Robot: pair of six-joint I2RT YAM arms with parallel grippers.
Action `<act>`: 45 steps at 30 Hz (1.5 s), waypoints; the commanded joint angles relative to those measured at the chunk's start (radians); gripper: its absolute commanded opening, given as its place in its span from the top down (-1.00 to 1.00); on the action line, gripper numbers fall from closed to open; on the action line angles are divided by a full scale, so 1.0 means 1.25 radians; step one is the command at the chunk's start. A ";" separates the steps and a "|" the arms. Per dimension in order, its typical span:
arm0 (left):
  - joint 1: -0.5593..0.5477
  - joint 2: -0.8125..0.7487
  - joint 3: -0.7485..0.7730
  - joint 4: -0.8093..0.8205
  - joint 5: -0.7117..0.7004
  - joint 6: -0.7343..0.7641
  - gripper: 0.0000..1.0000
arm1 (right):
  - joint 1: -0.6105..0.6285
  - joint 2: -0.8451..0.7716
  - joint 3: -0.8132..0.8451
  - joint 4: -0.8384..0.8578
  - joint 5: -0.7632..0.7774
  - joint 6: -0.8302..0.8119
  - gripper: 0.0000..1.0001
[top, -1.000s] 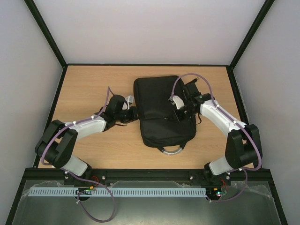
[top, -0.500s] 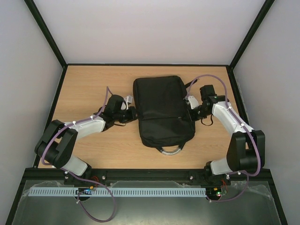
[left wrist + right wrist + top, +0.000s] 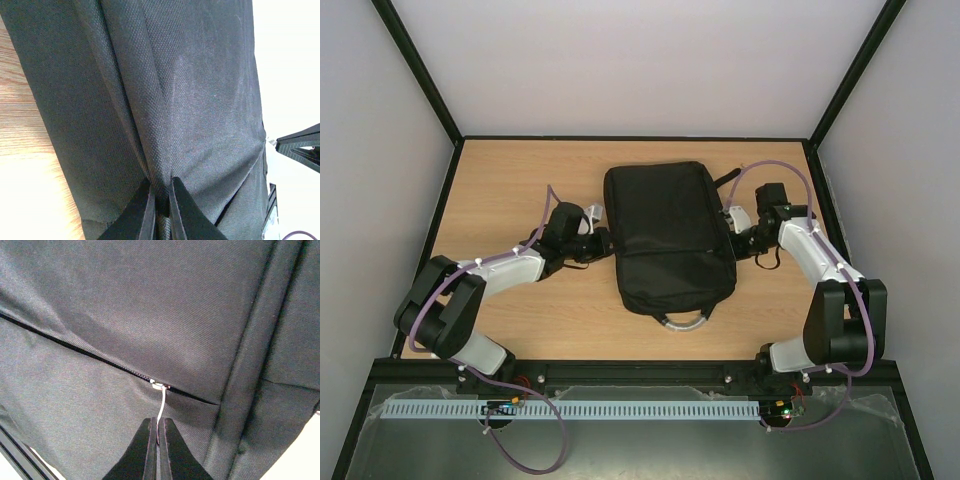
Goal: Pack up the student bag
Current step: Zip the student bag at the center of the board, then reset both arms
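Note:
The student bag (image 3: pixel 665 235), large, black and soft, lies flat on the wooden table (image 3: pixel 510 190) with its grey loop handle (image 3: pixel 685 319) toward the arms. My left gripper (image 3: pixel 604 242) is at the bag's left edge, shut on a pinched fold of the bag's fabric (image 3: pixel 161 185). At the bag's right edge my right gripper (image 3: pixel 731 240) is shut on a thin white cord zipper pull (image 3: pixel 160 405). The pull hangs from a slider (image 3: pixel 158 386) on a black zipper line (image 3: pixel 75 347), close to the zipper's right end.
A black strap (image 3: pixel 726 179) pokes out at the bag's far right corner. Black frame rails (image 3: pixel 630 138) and pale walls surround the table. Bare wood shows left of the bag and along the near edge.
My right gripper moved from over the bag's right half out to its right edge, carrying the zipper pull along. The raised flap there has flattened. The left arm has stayed put.

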 commanded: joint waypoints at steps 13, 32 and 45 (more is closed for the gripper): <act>0.024 -0.014 -0.024 -0.041 -0.039 0.018 0.95 | -0.047 -0.005 0.007 -0.050 0.098 0.066 0.98; 0.035 -0.073 0.080 -0.214 -0.059 0.091 0.20 | -0.084 -0.094 0.046 -0.076 0.067 0.091 0.53; 0.076 -0.117 0.397 -0.565 -0.157 0.361 -0.36 | -0.094 -0.250 0.127 0.068 0.047 0.117 -0.31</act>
